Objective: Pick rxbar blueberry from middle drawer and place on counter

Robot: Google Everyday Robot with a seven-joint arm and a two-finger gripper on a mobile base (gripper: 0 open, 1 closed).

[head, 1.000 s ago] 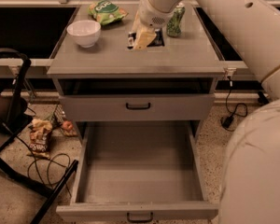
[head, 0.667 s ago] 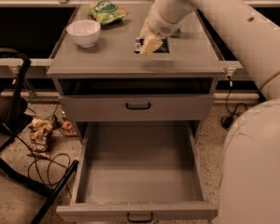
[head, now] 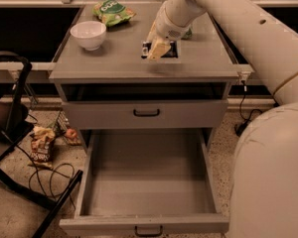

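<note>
The rxbar blueberry [head: 171, 49], a flat dark bar, is over the counter [head: 114, 58] right of its middle. My gripper [head: 158, 49] reaches down from the upper right and is opening around the bar across its narrow width, its pale tips covering the bar's centre. The bar is still above the counter surface. The middle drawer [head: 146, 182] is pulled wide open below, and nothing shows inside it.
A white bowl [head: 88, 33] and a green snack bag [head: 113, 11] sit on the counter's left and back. A green can [head: 187, 32] is partly hidden behind my arm. The upper drawer front [head: 146, 114] is shut. A black chair frame [head: 15, 133] and floor litter [head: 39, 145] are at left.
My gripper has moved the bar forward and down over the counter, still above the surface.
</note>
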